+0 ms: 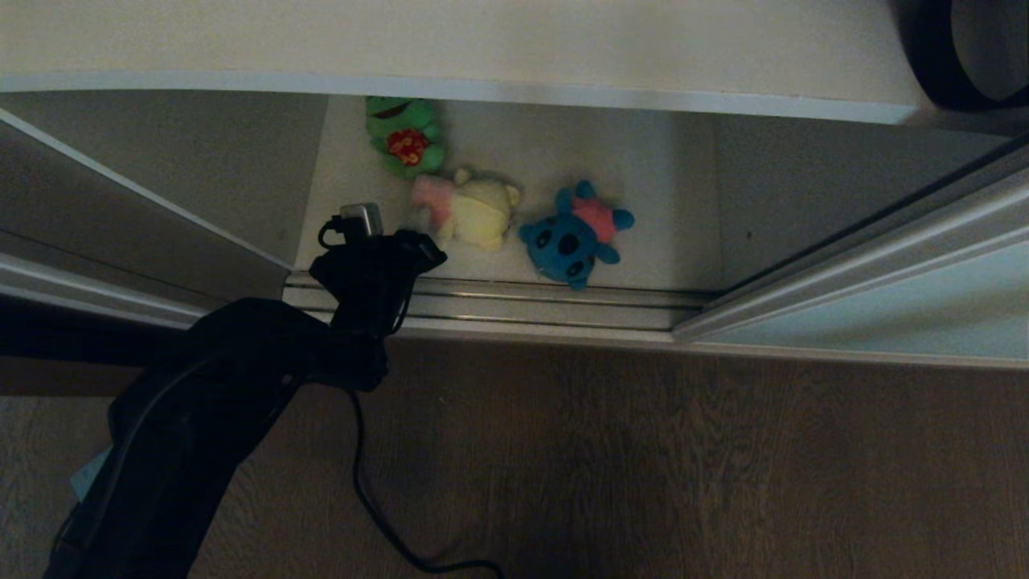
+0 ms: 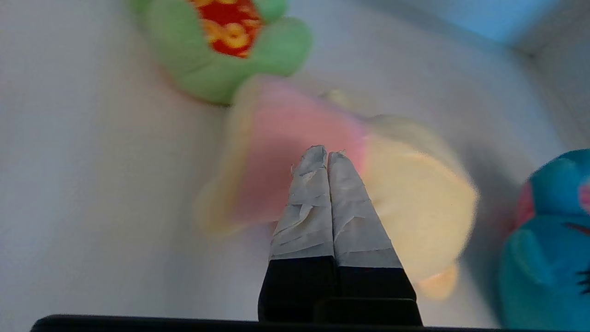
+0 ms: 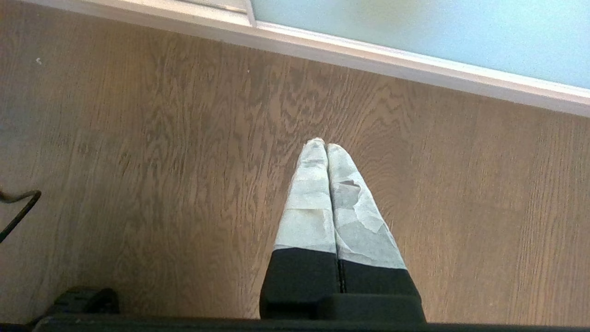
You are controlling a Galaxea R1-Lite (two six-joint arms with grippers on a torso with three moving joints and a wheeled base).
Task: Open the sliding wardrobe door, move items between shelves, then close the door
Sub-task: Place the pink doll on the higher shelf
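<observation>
The sliding wardrobe door (image 1: pixel 884 310) of frosted blue-green glass stands pushed off to the right, and the wardrobe is open. On the lower shelf (image 1: pixel 683 201) lie a pale yellow plush with a pink part (image 1: pixel 474 213) and a blue plush with a pink back (image 1: pixel 575 233). The upper shelf (image 1: pixel 482 40) juts out above them. My left gripper (image 1: pixel 422 237) reaches over the track into the wardrobe, shut and empty. In the left wrist view its tips (image 2: pixel 327 152) sit just before the yellow plush's pink part (image 2: pixel 295 138); whether they touch is unclear. The blue plush (image 2: pixel 548 258) lies beside it. My right gripper (image 3: pixel 326 145) hangs shut over the floor.
A green plush with a red patch (image 1: pixel 404 133) lies further back on the lower shelf. The metal door tracks (image 1: pixel 522 301) run along the wardrobe's front edge. Brown wood-grain floor (image 1: pixel 643 450) lies in front, with a black cable (image 1: pixel 378 498) trailing from my left arm.
</observation>
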